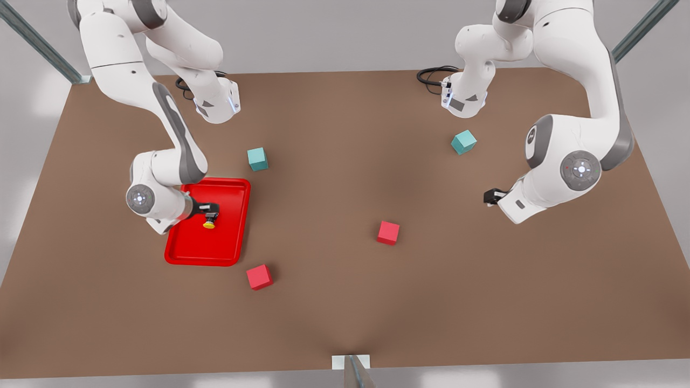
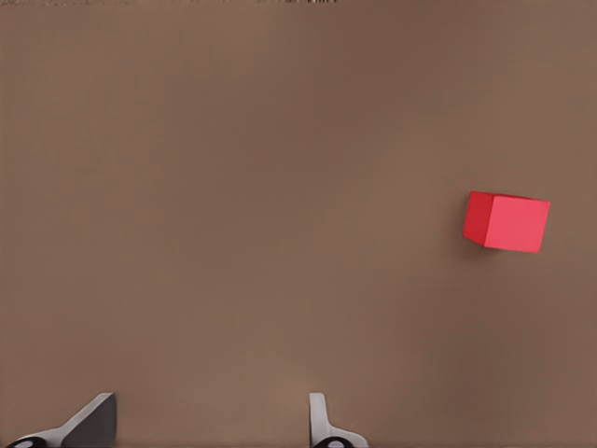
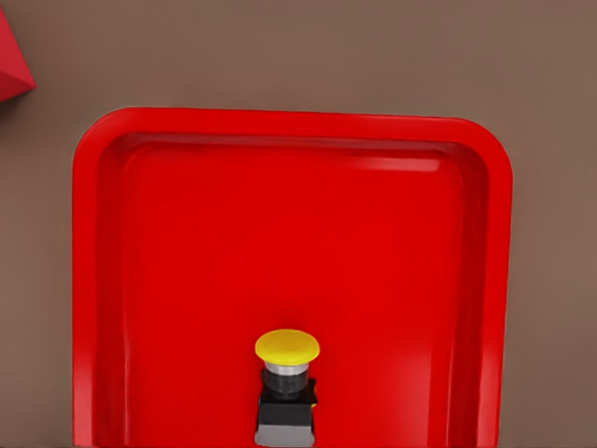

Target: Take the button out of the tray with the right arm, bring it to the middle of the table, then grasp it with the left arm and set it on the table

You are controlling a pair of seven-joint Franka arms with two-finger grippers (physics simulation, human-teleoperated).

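Note:
The button [image 1: 209,223], with a yellow cap on a small grey-black body, is in the red tray [image 1: 226,237] at the front view's left. My right gripper [image 1: 211,214] is directly at the button, over the middle of the tray. In the right wrist view the button [image 3: 286,383] lies close under the camera, on the near part of the tray [image 3: 280,233]. Above bare table [image 1: 334,178] at the front view's right, my left gripper [image 1: 491,198] waits. In the left wrist view this gripper [image 2: 207,429] is open with nothing between its fingers.
Two teal cubes [image 1: 257,159] [image 1: 463,141] sit toward the back of the table. One red cube [image 1: 259,277] lies just off the tray's front corner. The other red cube [image 1: 388,233] [image 2: 506,222] lies near the middle. Black cables lie at both arm bases.

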